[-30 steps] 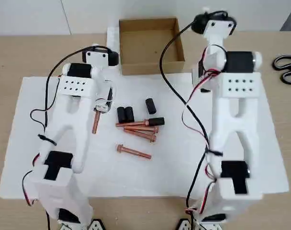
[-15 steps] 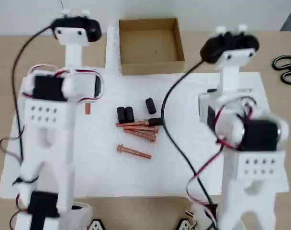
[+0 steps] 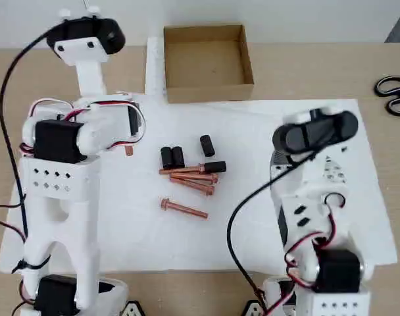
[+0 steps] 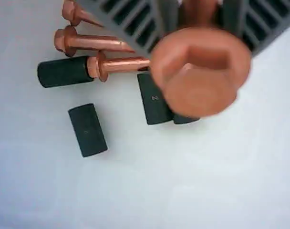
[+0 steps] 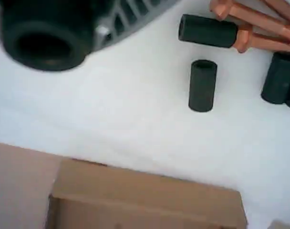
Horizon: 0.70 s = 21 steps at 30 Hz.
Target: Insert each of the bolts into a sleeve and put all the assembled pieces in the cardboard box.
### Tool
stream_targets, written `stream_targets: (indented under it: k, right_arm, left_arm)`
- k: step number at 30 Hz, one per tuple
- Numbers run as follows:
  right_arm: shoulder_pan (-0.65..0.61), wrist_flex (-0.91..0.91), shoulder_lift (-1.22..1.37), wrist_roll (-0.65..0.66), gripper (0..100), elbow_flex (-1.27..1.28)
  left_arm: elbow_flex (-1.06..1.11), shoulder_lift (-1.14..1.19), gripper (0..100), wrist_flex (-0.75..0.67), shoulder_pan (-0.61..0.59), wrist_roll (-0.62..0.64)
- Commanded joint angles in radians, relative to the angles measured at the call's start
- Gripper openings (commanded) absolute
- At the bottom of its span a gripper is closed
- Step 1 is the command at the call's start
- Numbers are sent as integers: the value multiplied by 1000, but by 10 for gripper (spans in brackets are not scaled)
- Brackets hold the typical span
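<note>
My left gripper (image 4: 197,14) is shut on a copper bolt (image 4: 200,71), whose hexagonal head faces the left wrist camera; its tip (image 3: 128,151) shows under the raised left arm. My right gripper (image 5: 64,19) is shut on a black sleeve (image 5: 42,40), open end toward the camera. On the white sheet lie a pair of sleeves (image 3: 172,157), a single sleeve (image 3: 207,145) and a sleeve (image 3: 214,167) at the end of a bolt. Two more bolts (image 3: 193,179) lie beside them and a separate bolt (image 3: 184,209) nearer the front. The cardboard box (image 3: 208,62) stands at the back.
A white foam sheet (image 3: 239,217) covers the table's middle. Scissors (image 3: 396,92) lie at the far right on the wood. The right arm's body (image 3: 315,191) rises over the sheet's right side, the left arm (image 3: 62,171) over its left side.
Both arms have lifted off the sheet. The left carried its bolt up and back; the right folded back from the box toward the front. The loose parts have not moved.
</note>
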Motion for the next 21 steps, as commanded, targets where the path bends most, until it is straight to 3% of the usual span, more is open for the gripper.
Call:
stream_targets:
  k: [1,9,16,21]
  right_arm:
    - [-1,-73,-134,5,3,68]
    - [5,-180,-311,12,3,302]
    - [1,-222,-403,5,3,402]
    - [1,-219,-526,-12,3,468]
  left_arm:
    - [-12,-44,6,-5,29,8]
    - [-10,-37,6,-17,29,11]
    - [-10,-37,6,-81,31,143]
    - [-10,-37,6,-98,97,149]
